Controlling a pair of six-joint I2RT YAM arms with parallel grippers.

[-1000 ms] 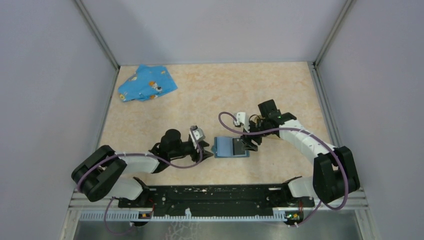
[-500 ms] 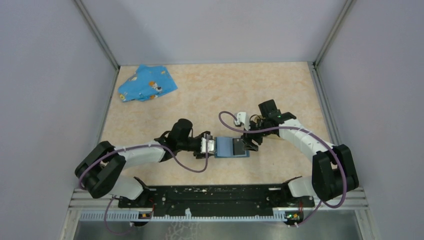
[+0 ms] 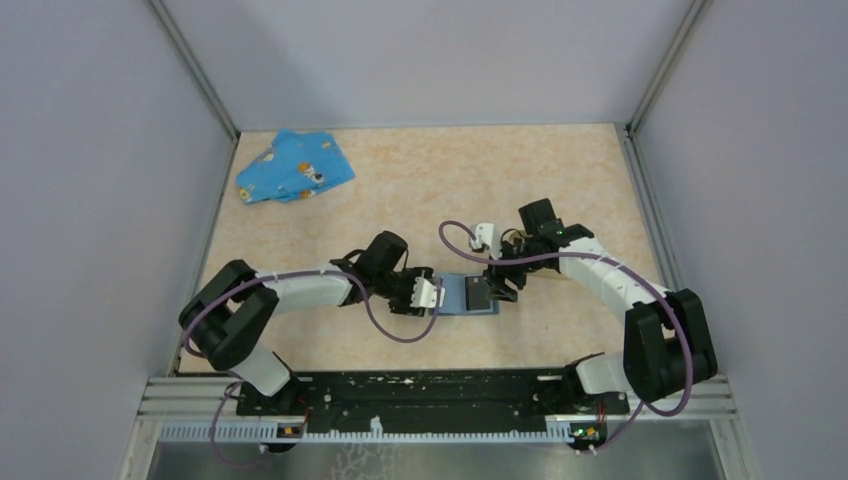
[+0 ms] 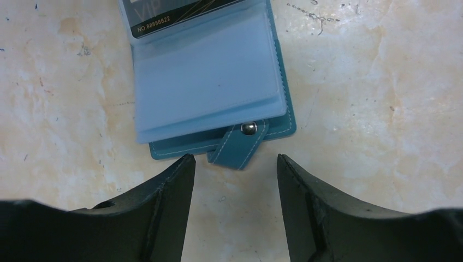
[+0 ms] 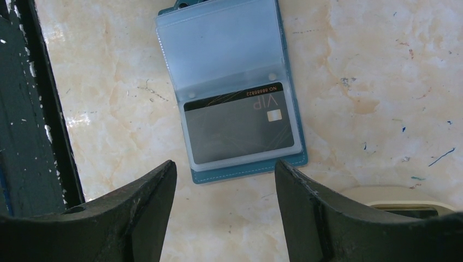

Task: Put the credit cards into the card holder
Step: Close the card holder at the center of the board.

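A blue flat case (image 3: 468, 296) lies open on the table between both grippers, its clear sleeves up. A black card (image 5: 240, 128) marked VIP sits inside one sleeve; its edge also shows in the left wrist view (image 4: 169, 13). My left gripper (image 4: 235, 158) is open and empty, its tips just short of the case's snap strap (image 4: 240, 144). My right gripper (image 5: 224, 164) is open and empty at the case's opposite end (image 5: 235, 93). Another object's beige rim (image 5: 404, 196) peeks out behind my right finger; its slotted inside is mostly hidden.
A blue patterned cloth (image 3: 293, 167) lies at the far left corner. Grey walls close in the table on three sides. The black base rail (image 3: 430, 390) runs along the near edge and shows at the left of the right wrist view (image 5: 27, 109).
My left arm has reached to the right until its open gripper is at the left end of the blue case. The right arm and the case have stayed put.
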